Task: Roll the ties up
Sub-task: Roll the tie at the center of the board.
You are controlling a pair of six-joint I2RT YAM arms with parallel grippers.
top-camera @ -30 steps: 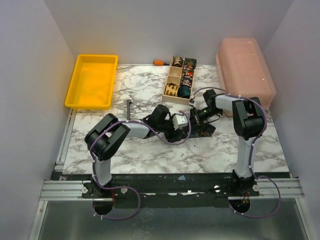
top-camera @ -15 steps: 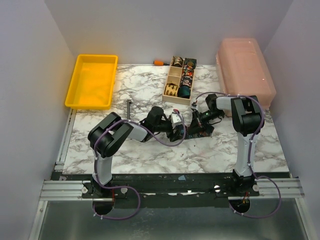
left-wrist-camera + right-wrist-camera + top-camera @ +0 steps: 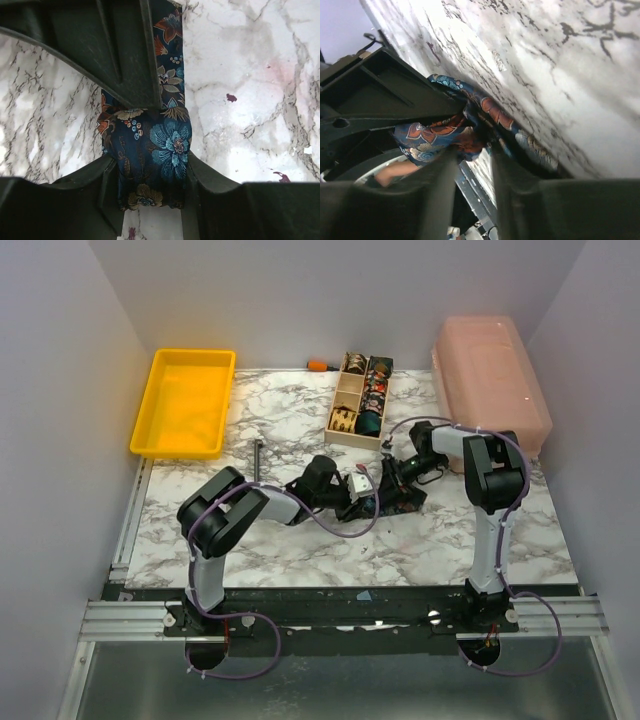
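2 black-and-grey arms (image 3: 215, 520), purple cables (image 3: 275, 645), black jaws

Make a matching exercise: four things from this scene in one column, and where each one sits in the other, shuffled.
Things:
1. yellow tray
2. pink box
3. floral tie
4. wooden box

Places:
A. coiled between the fingers of the left gripper
B. far right corner
C. far left corner
D. far edge, near the middle

Pairs: 1-C, 2-B, 3-A, 4-D
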